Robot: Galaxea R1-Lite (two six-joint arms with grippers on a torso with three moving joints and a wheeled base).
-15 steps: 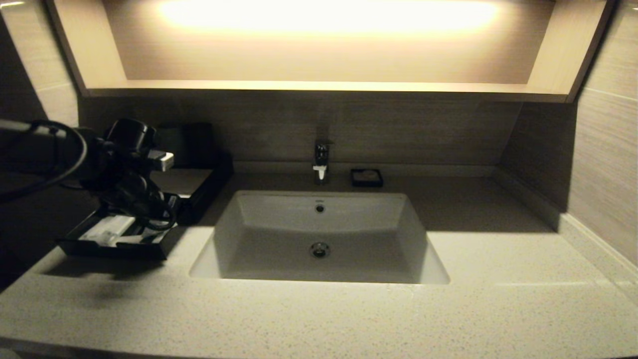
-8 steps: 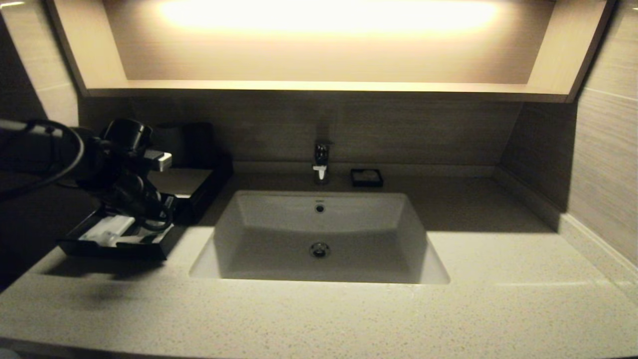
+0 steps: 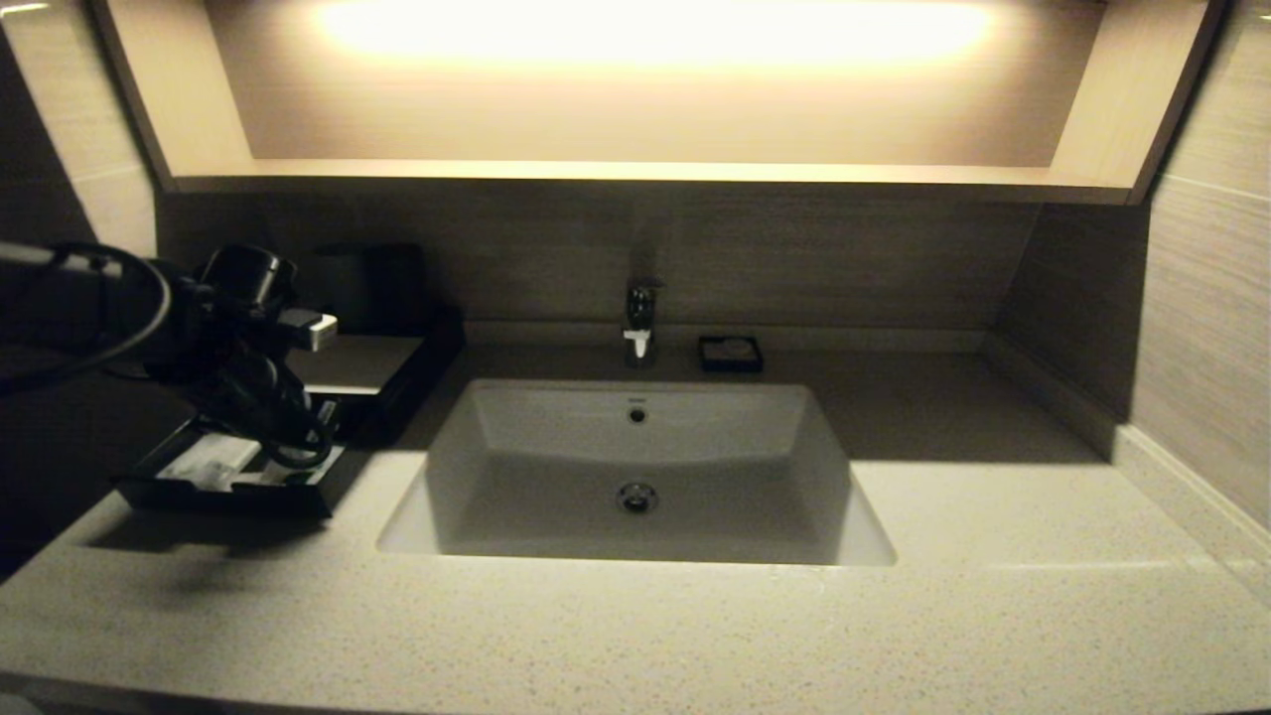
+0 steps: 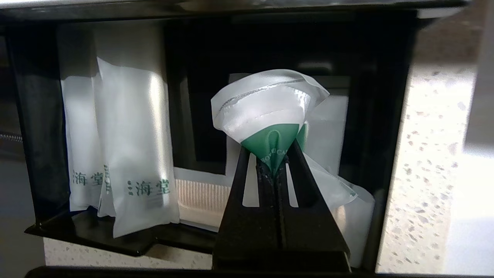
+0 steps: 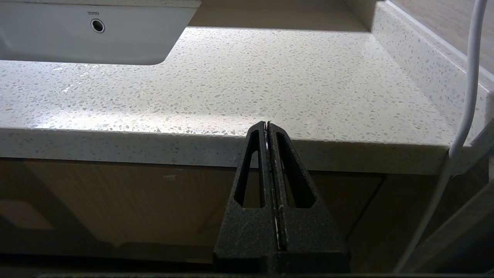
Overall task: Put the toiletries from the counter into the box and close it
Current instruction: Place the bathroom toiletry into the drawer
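Left gripper (image 4: 274, 164): pinched shut on the small pouch (image 4: 266, 112) by its green label, over the drawer tray (image 3: 213, 492) at the counter's (image 3: 635, 626) left edge.
Tray contents: long packets (image 4: 131, 154) stand along one wall.
Risk: the crumpled pouch may spring above the tray rim and jam the box (image 3: 362, 367) on closing.
Room: tight between the tray walls; open counter beyond the rim.
Right gripper (image 5: 267, 129): closed, empty, parked below the counter's front edge.

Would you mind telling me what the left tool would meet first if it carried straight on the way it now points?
Probably the drawer tray floor. The left tool, shut on the small pouch, points down into the open tray, where flat packets lie to one side. The pouch would likely touch first; depth is unclear.
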